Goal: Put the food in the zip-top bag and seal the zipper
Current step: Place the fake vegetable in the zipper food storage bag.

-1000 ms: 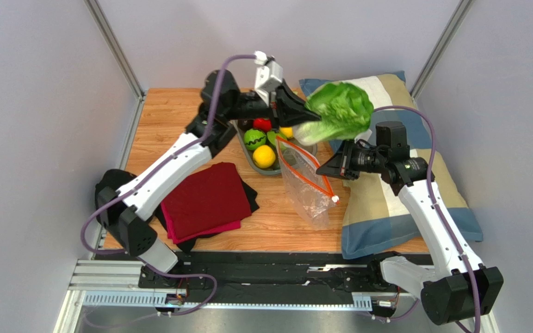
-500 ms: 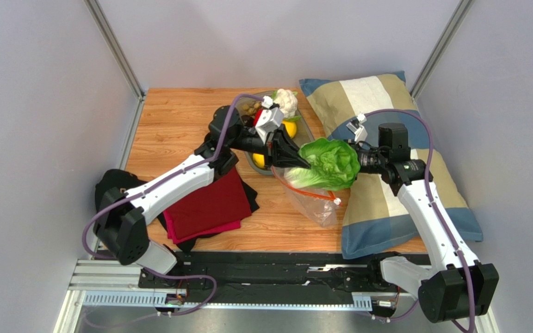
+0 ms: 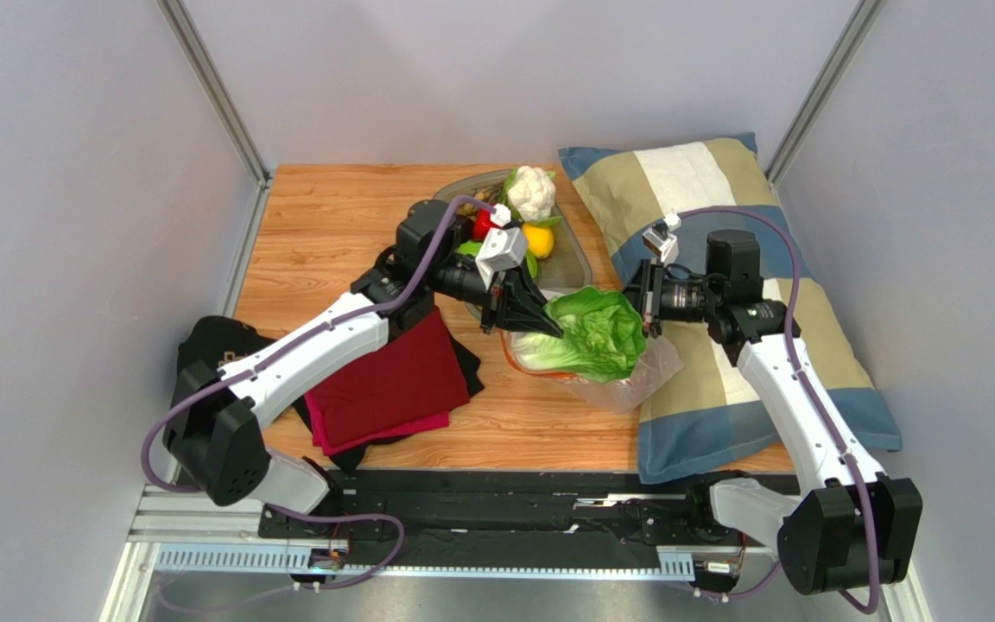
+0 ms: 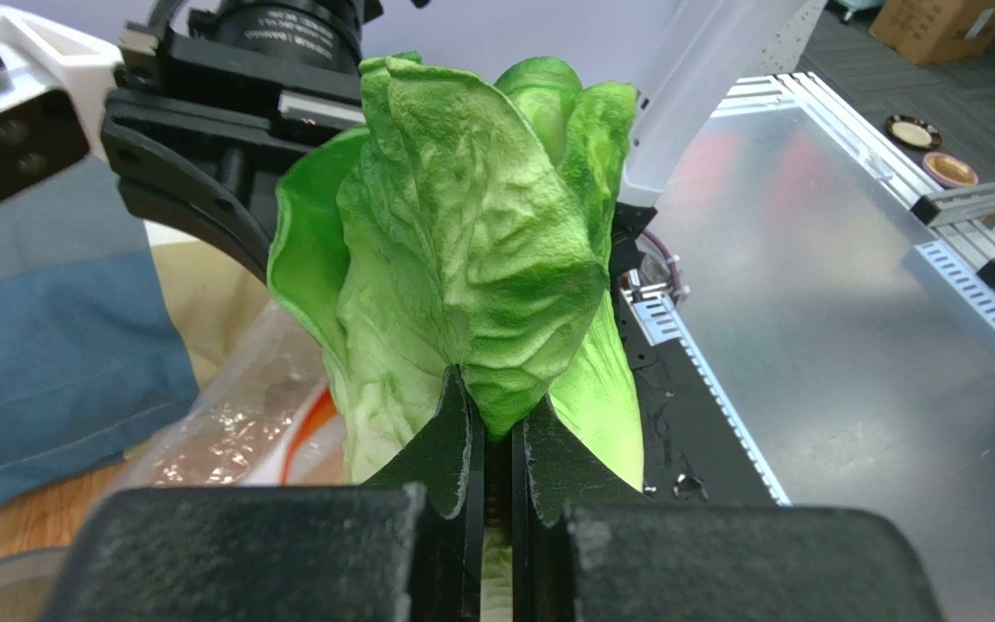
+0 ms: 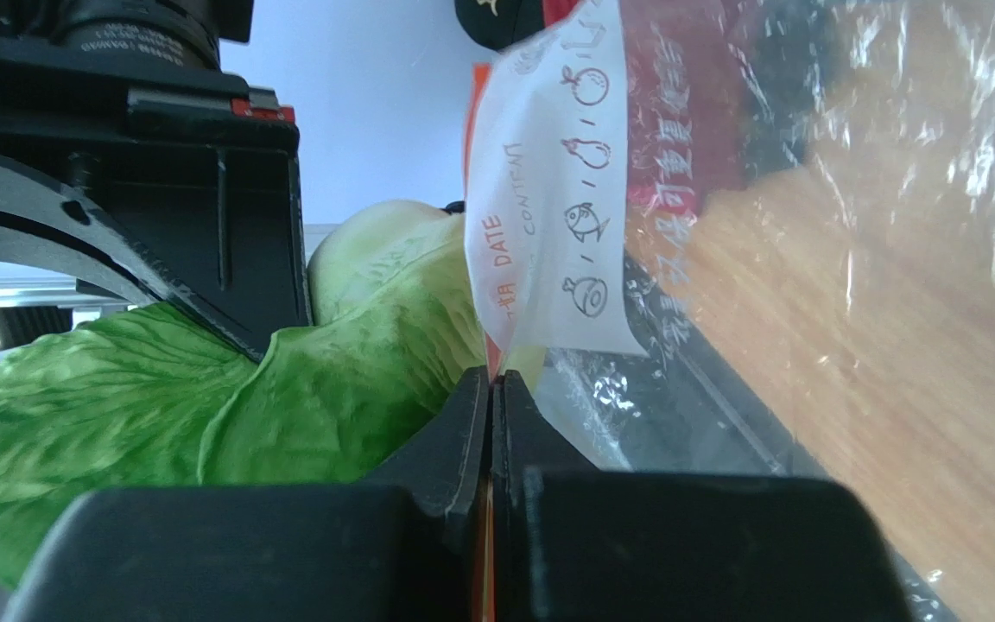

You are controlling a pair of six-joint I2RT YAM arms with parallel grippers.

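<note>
Pale grey walls [image 3: 62, 195] close in the wooden desk [image 3: 321, 220] on its left, far and right sides, and slanting aluminium posts [image 3: 211, 84] rise at the two far corners. A blue, beige and white striped pillow [image 3: 704, 169] lies along the right edge. A red cloth [image 3: 380, 376] sits toward the near-left corner. A slotted metal rail [image 3: 204, 531] runs below the near edge. The light is even.

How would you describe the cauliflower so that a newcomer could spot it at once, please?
Find the striped pillow on the right of the table; a grey oval tray lies left of it. The cauliflower sits at the tray's far end, the only white, knobbly thing among smooth, brightly coloured neighbours.
</note>
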